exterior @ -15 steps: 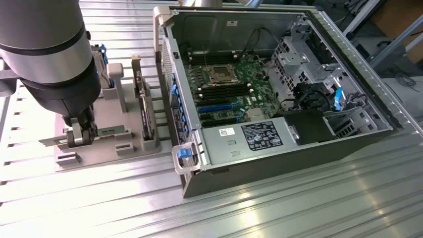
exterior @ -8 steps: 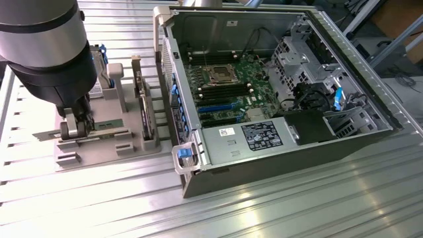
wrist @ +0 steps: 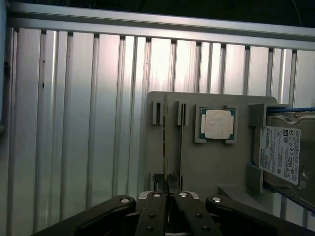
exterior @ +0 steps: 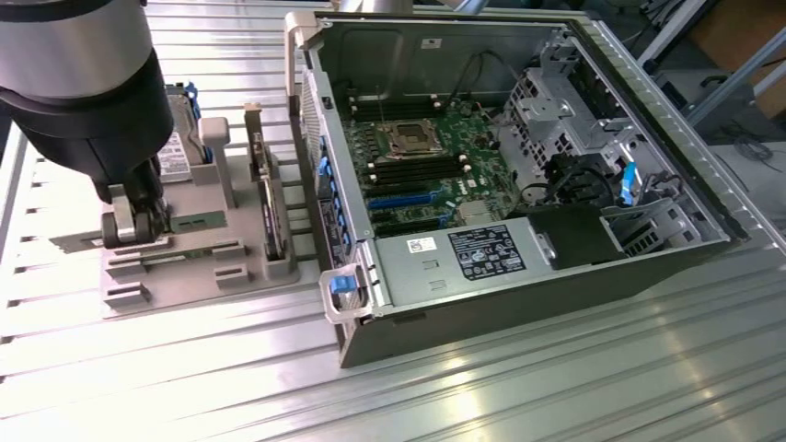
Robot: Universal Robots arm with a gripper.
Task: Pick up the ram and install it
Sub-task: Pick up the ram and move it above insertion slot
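— Ram (wrist: pixel 166 147), the long thin board stick: where is it?
— Beside the open grey metal computer case (exterior: pixel 540 304), above the flat grey plastic holder tray (exterior: pixel 234 276). The ram hangs on edge in the air, the black gripper (wrist: pixel 169 184) pinched narrow on it, near the square silver CPU chip (wrist: pixel 217 124).

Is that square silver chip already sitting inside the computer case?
No, the square silver chip lies in a recess of the grey holder on the slatted table.
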